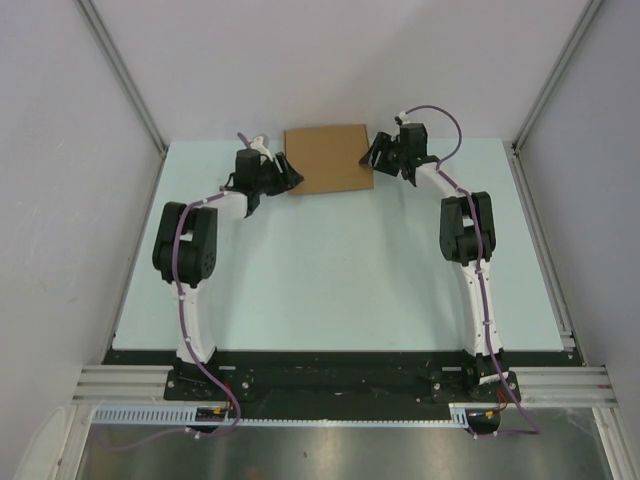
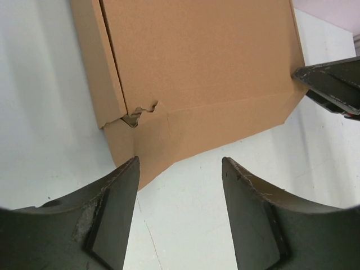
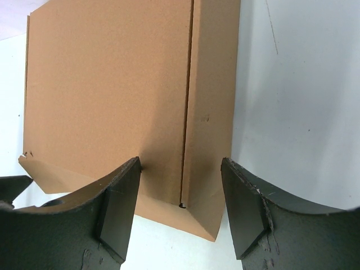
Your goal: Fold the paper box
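The paper box (image 1: 328, 158) is a flat brown cardboard carton lying at the far middle of the table. My left gripper (image 1: 288, 176) is open and empty just off the box's near left corner. In the left wrist view the box (image 2: 197, 73) has a side flap and a torn notch at that corner; my left gripper (image 2: 180, 163) is just short of its edge. My right gripper (image 1: 378, 158) is open at the box's right edge. In the right wrist view the box (image 3: 112, 95) shows a folded side flap, and my right gripper (image 3: 180, 163) straddles its near right corner.
The pale green table (image 1: 330, 280) is walled by grey panels on the left, right and back. A metal rail (image 1: 330, 385) runs along the near edge by the arm bases. The right gripper's fingertip (image 2: 329, 81) shows at the right of the left wrist view.
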Robot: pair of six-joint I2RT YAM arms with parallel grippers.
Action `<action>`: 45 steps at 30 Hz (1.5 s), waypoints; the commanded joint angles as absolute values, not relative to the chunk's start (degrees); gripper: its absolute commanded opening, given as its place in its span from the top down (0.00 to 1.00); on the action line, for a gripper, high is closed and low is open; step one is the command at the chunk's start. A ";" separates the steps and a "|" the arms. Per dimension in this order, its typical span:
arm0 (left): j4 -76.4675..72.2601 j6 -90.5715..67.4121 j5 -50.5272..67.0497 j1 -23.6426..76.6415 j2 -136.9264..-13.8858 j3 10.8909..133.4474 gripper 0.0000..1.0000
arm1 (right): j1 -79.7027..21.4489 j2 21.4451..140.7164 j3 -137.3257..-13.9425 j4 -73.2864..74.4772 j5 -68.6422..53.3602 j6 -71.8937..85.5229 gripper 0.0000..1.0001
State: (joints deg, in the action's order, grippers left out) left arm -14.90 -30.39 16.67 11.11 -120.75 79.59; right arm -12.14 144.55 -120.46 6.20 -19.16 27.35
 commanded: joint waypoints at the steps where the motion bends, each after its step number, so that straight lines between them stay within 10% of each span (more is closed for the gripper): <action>1: -19.15 -29.79 14.76 10.99 -117.44 76.83 0.34 | -11.60 144.40 -120.59 7.03 -18.63 26.90 0.36; 37: -18.88 -33.13 18.89 10.55 -124.81 84.65 0.40 | -10.72 145.55 -121.11 7.03 -18.99 27.07 0.36; 45: -20.82 -34.89 24.08 10.02 -122.61 81.48 0.57 | -10.55 145.20 -120.41 6.59 -19.25 27.33 0.36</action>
